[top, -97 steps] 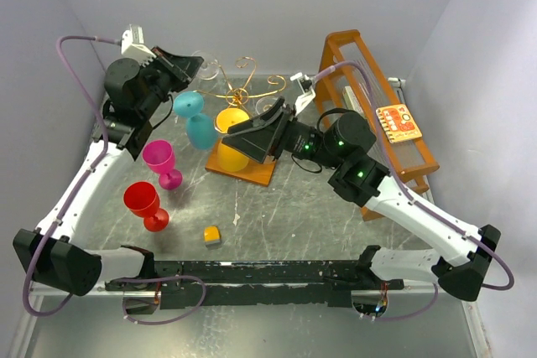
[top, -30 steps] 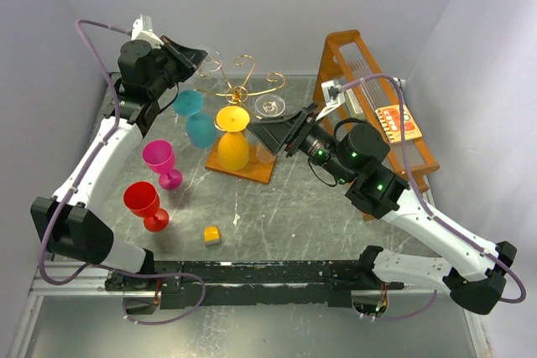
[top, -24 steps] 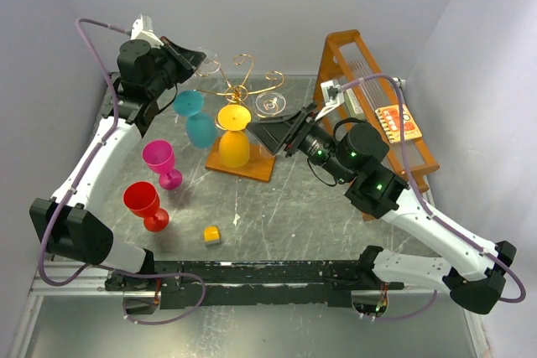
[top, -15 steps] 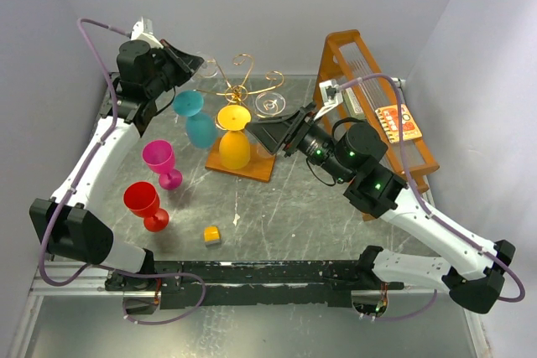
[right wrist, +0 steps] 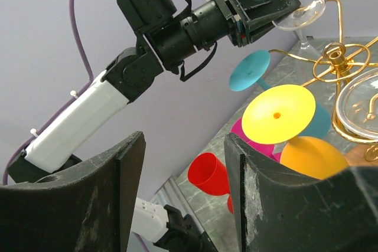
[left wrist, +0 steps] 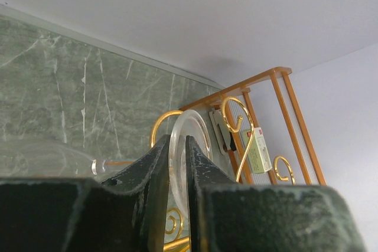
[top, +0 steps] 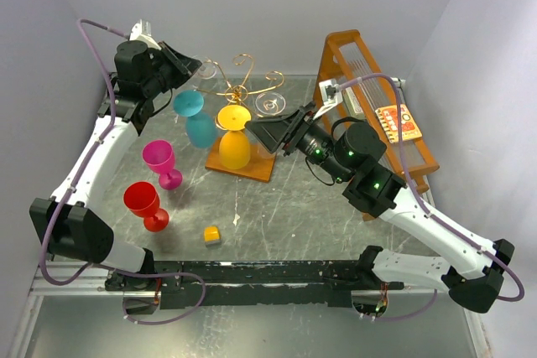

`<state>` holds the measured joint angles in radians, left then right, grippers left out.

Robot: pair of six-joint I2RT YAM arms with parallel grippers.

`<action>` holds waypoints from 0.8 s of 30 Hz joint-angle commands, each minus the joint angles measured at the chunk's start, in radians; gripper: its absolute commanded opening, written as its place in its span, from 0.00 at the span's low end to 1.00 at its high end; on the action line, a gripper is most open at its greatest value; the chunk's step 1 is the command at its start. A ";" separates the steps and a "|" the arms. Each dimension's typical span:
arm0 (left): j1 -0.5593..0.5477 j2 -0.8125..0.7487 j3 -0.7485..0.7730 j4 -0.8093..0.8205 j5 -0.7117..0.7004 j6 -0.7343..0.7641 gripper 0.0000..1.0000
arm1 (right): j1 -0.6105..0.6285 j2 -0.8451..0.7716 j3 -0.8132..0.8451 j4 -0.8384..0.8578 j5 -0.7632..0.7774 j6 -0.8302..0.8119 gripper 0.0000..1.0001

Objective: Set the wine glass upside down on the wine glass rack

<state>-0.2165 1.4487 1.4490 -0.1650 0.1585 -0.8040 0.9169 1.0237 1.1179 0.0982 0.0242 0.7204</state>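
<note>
My left gripper [top: 190,65] is just opening to let go of the foot of a clear wine glass [top: 209,70], which hangs at the rack's far left. In the left wrist view the foot disc [left wrist: 198,129] sits between the fingers [left wrist: 155,172]. The wine glass rack, a gold wire tree [top: 241,83] on a wooden base [top: 248,170], carries an upside-down yellow glass [top: 232,137], a teal glass [top: 195,120] and another clear glass [top: 270,106]. My right gripper [top: 257,128] is open and empty beside the yellow glass. The right wrist view shows the same glass [right wrist: 299,6] by the gold arms [right wrist: 334,58].
A pink glass [top: 161,162] and a red glass [top: 143,204] stand upright at the left. A small yellow cube [top: 212,235] lies near the front. A tall orange wooden slatted frame [top: 370,100] stands at the back right. Walls close in on three sides.
My right gripper has drawn back to the right of the yellow glass. My left gripper has come down and eased slightly left with the clear glass.
</note>
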 commanded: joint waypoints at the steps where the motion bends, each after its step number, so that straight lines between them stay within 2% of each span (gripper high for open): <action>1: 0.014 0.004 0.002 0.012 0.020 0.013 0.26 | -0.005 -0.007 -0.010 0.020 0.024 -0.007 0.56; 7: 0.014 -0.002 0.007 -0.020 0.008 0.033 0.31 | -0.006 -0.015 -0.015 0.024 0.029 -0.004 0.56; 16: 0.014 0.008 0.068 -0.099 0.028 0.088 0.53 | -0.005 -0.012 -0.015 0.023 0.030 -0.004 0.55; 24: 0.016 -0.014 0.119 -0.196 -0.040 0.137 0.62 | -0.004 -0.024 -0.025 0.026 0.029 0.002 0.55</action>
<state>-0.2108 1.4567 1.5196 -0.2974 0.1558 -0.7162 0.9169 1.0233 1.1084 0.1036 0.0418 0.7216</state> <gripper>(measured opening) 0.597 0.552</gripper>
